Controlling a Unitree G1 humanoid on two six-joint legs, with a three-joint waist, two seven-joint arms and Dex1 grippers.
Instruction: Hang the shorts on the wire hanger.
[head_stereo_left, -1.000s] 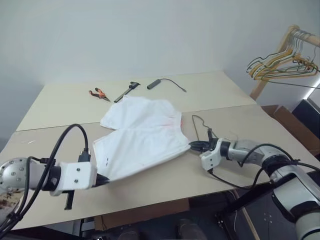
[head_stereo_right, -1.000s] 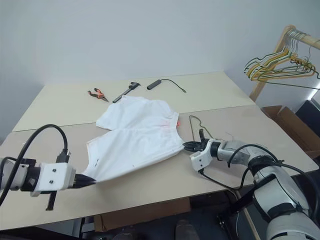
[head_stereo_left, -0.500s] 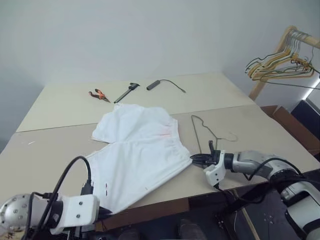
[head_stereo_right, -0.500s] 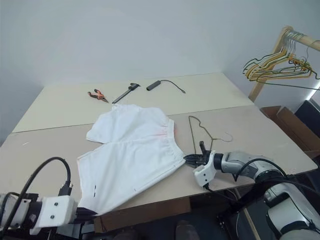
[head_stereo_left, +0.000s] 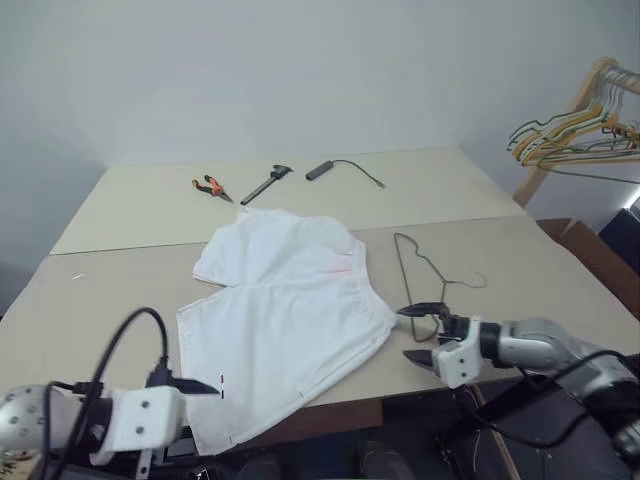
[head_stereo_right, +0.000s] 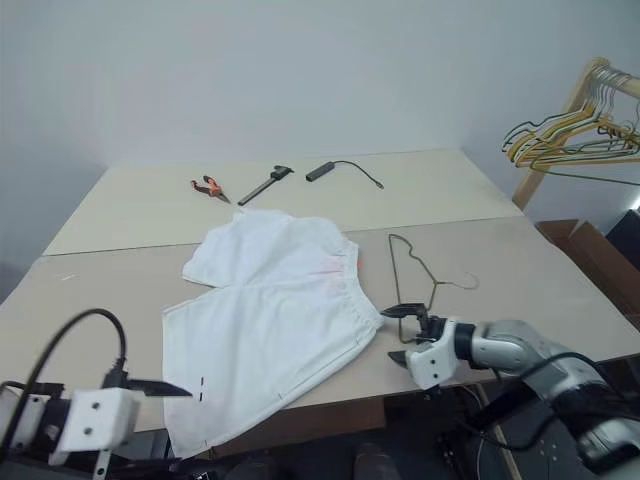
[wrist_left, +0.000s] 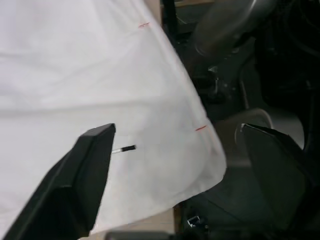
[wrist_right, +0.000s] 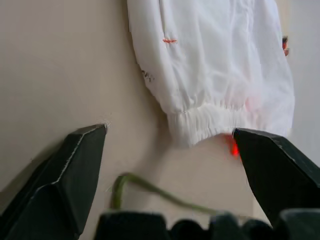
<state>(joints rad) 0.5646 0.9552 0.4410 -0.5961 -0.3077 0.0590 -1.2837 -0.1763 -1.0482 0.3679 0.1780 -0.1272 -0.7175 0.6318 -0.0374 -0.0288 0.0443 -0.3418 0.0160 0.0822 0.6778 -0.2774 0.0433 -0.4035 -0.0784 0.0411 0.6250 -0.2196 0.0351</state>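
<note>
Pliers (head_stereo_left: 210, 186), caliper (head_stereo_left: 265, 184) behind shorts (head_stereo_left: 285, 310)

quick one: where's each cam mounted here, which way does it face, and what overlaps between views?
Left/right eye views: head stereo pair, looking forward and down at the table, shorts and wire hanger; both arms show, left tool and right tool open.
Left wrist view: along the left tool's fingers, over the shorts' hem at the table edge.
Right wrist view: along the right tool's fingers, at the waistband and hanger wire.
Shared: every view catches the shorts.
</note>
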